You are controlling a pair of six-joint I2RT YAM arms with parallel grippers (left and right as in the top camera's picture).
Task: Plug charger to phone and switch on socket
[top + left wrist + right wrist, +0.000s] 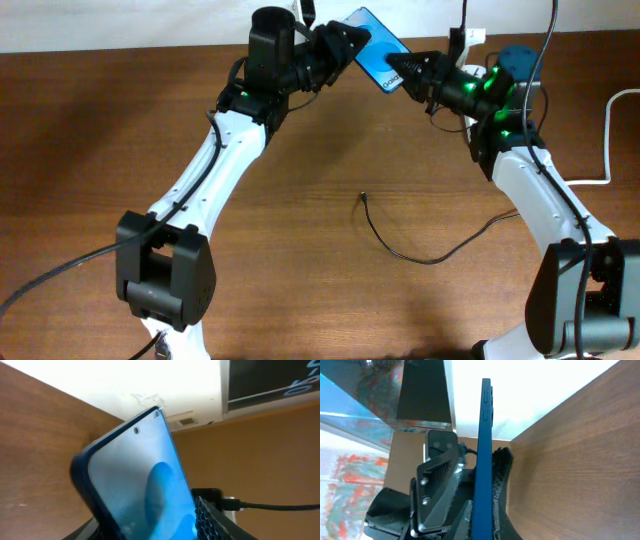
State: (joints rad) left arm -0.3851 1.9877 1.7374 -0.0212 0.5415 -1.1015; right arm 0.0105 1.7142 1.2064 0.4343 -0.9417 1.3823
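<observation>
The phone (375,45), blue screen up and tilted, is held above the back of the table between both grippers. My left gripper (345,45) is closing on its upper end; in the left wrist view the phone (145,485) fills the space between the jaws (150,527). My right gripper (408,72) is shut on its lower end; the right wrist view shows the phone (485,435) edge-on between my fingers (482,520). The charger (420,255), a thin black cable, lies on the table with its plug tip (362,197) free. The socket is hidden.
A thick white cord (608,130) runs along the right edge of the table. A blue object (515,58) sits behind the right arm. The wall is close behind both grippers. Brown tabletop (300,250) lies between the arms.
</observation>
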